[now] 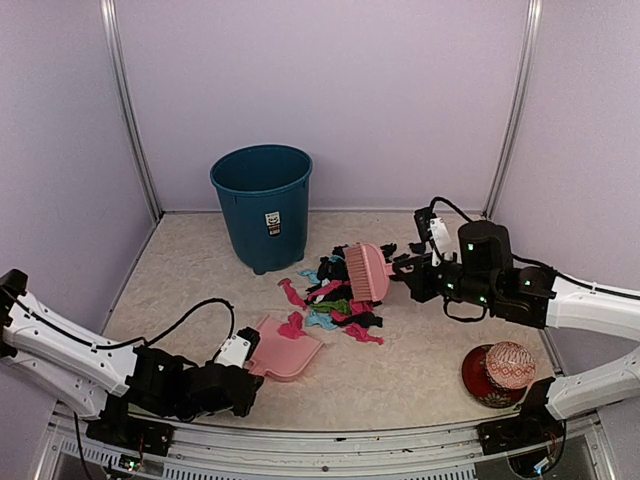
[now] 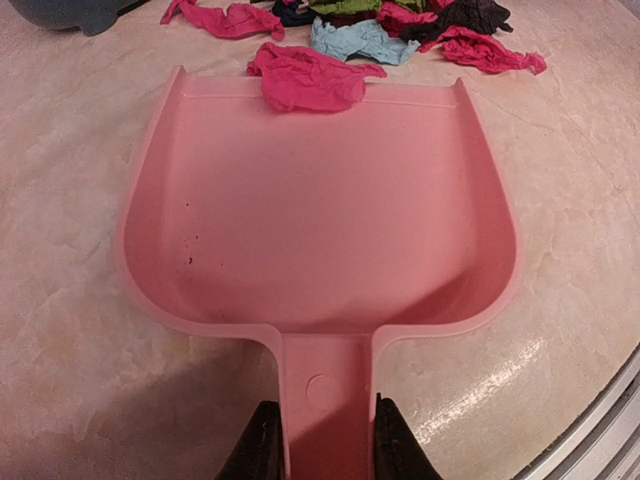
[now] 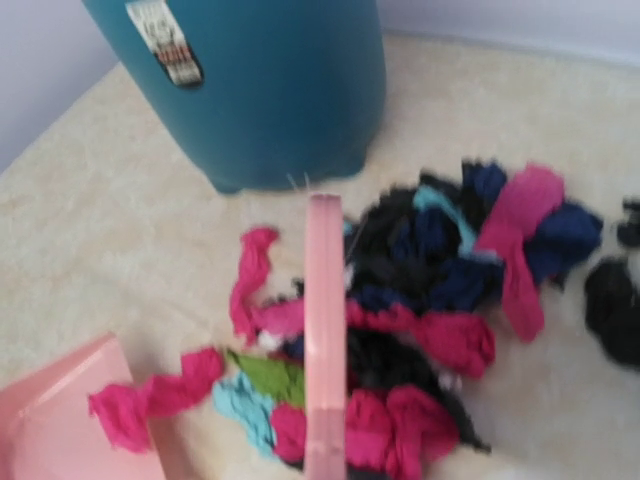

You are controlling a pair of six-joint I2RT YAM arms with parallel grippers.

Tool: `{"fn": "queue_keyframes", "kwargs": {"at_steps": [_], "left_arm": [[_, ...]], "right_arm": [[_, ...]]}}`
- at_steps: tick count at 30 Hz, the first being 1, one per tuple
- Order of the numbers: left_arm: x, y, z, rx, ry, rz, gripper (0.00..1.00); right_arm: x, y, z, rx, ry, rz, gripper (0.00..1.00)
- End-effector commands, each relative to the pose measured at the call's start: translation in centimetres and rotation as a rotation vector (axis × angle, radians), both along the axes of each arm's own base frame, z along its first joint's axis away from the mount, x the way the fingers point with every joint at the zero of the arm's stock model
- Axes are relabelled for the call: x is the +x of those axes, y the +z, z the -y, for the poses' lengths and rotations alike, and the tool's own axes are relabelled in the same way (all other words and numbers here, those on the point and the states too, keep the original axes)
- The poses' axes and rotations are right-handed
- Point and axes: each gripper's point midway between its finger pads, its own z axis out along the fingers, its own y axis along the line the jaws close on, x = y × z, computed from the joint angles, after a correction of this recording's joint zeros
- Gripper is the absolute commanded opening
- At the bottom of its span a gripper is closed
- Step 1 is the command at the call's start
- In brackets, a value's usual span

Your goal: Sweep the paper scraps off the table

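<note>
— At the bottom of the left wrist view, our left gripper [image 2: 322,442] was pinching the handle of the pale pink plastic dustpan [image 2: 320,230], which lay flat on the beige marbled table [image 1: 180,290]. One magenta scrap [image 2: 305,82] lay over its lip. What worried us?

— The pan sat near the metal front edge [image 1: 330,440], so we had little room to draw back. The tall teal plastic bin [image 1: 262,205] stood upper left of the pile.

— And the crumpled paper scraps [image 1: 335,300] were heaped mid-frame?

— Yes, between pan and pale pink plastic brush [image 1: 367,272]. Our right gripper [image 1: 408,272] looked clamped on its handle. We judged that a fast stroke could fling scraps past the pan's sides. The red patterned ball [image 1: 510,365], lower right, stood well apart.
</note>
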Motion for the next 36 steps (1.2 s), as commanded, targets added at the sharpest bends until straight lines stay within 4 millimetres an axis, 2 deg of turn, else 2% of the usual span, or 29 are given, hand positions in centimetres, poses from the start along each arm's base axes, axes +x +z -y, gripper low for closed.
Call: {"fn": "queue_keyframes", "kwargs": {"at_steps": [1, 7, 13, 18, 22, 26, 30, 32, 36], "left_arm": [[-0.1, 1.8, 0.7, 0.023, -0.025, 0.013, 0.0], [-0.1, 2.4, 0.6, 0.041, -0.032, 0.013, 0.0], [-0.2, 2.5, 0.5, 0.046, -0.03, 0.008, 0.0], [-0.1, 2.5, 0.4, 0.052, -0.026, 0.007, 0.0], [0.0, 2.5, 0.4, 0.065, -0.019, 0.014, 0.0], [0.5, 2.4, 0.6, 0.074, -0.008, 0.013, 0.0], [1.0, 1.8, 0.5, 0.084, 0.0, 0.013, 0.0], [1.1, 1.6, 0.5, 0.088, 0.004, 0.009, 0.0], [1.2, 1.4, 0.4, 0.094, 0.004, 0.008, 0.0]], "right_arm": [[0.8, 4.0, -1.1, 0.045, 0.035, 0.078, 0.0], [1.3, 5.1, -5.1, 0.137, 0.164, 0.057, 0.0], [1.1, 3.5, -9.5, 0.211, 0.312, -0.027, 0.0], [0.8, 2.3, -11.5, 0.267, 0.354, -0.102, 0.0], [-0.4, 2.3, -13.2, 0.314, 0.423, -0.156, 0.0], [-2.2, 1.8, -14.1, 0.345, 0.468, -0.22, 0.0], [-4.1, 0.3, -14.9, 0.334, 0.495, -0.266, 0.0], [-4.0, -1.3, -14.7, 0.305, 0.471, -0.283, 0.0], [-2.2, -4.0, -13.8, 0.212, 0.377, -0.271, 0.0]]}}
